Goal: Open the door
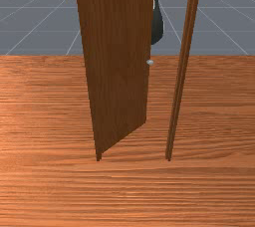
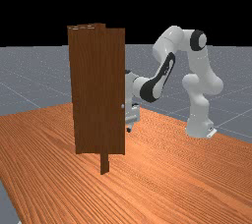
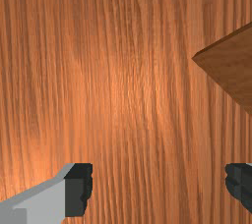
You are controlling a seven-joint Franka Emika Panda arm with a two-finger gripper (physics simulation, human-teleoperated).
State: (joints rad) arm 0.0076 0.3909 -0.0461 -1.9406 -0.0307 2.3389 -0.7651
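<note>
The brown door [image 1: 117, 66] stands ajar, its free edge swung away from the front camera, toward the arm. A small pale knob [image 1: 150, 62] shows at that edge. In the far view my gripper [image 2: 129, 128] hangs just right of the door [image 2: 98, 90], partly behind it and lower than the knob [image 2: 122, 106]. The wrist view has my gripper [image 3: 159, 186] open, its two dark fingertips wide apart with bare wood table below. A corner of the door [image 3: 229, 66] lies beyond the fingers, apart from them.
A narrow upright frame post [image 1: 181, 66] stands at the front view's right, with a gap between it and the door. The wooden table [image 1: 129, 191] spreads below. In the far view the foot of a post [image 2: 104, 164] reaches the table beneath the door.
</note>
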